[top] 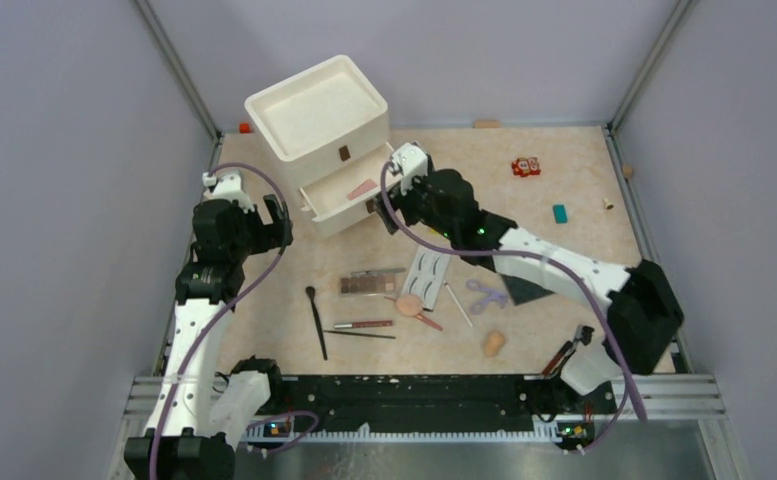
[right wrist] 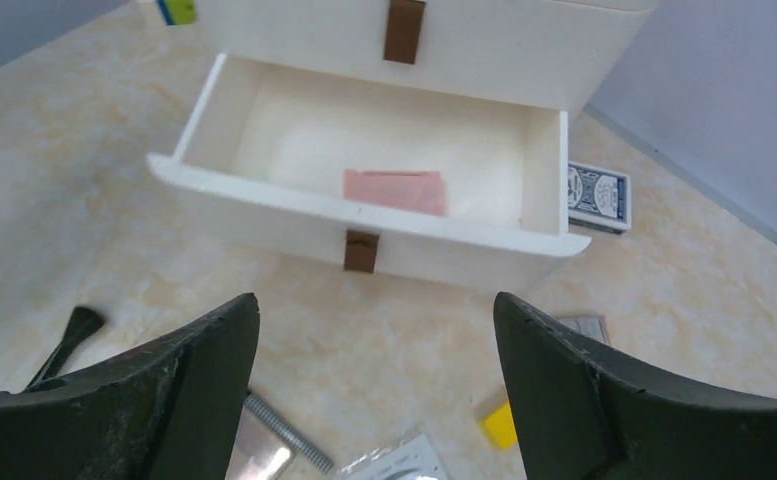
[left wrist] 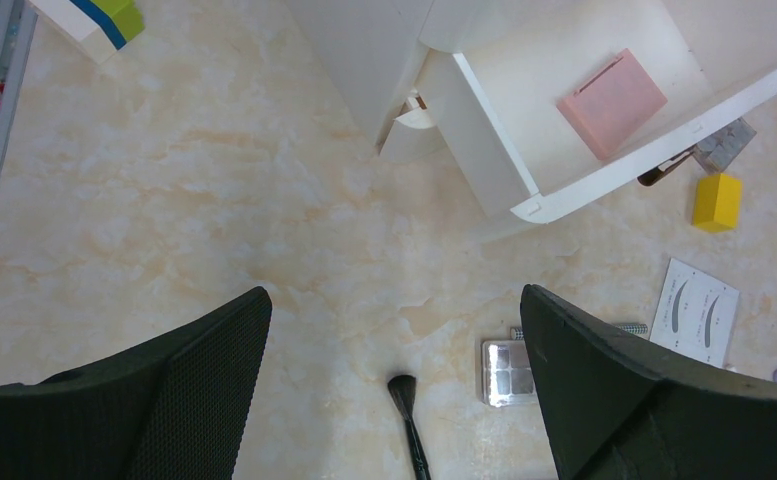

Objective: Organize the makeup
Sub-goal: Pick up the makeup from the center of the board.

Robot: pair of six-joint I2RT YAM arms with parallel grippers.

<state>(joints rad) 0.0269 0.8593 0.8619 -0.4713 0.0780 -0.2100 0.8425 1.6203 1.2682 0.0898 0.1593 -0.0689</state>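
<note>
White chest [top: 319, 110] with its lower drawer [right wrist: 264, 210] pulled out; our right tool [right wrist: 374, 300] hangs spread and empty before it, left tool [left wrist: 395, 291] likewise. We should lift clear of the drawer front, then fetch the brown palette [top: 372, 283] from the counter [top: 564, 150] to join the pink compact [right wrist: 394, 190] inside.

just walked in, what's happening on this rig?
Two arms are sorting makeup into a white drawer unit. Its lower drawer is open with the pink compact inside. The right pincer hangs open and empty before that drawer; the left pincer is open too, over bare table beside it. The eyeshadow palette, false-eyelash card, brush, purple curler and peach sponge lie on the table, not yet stowed.
</note>
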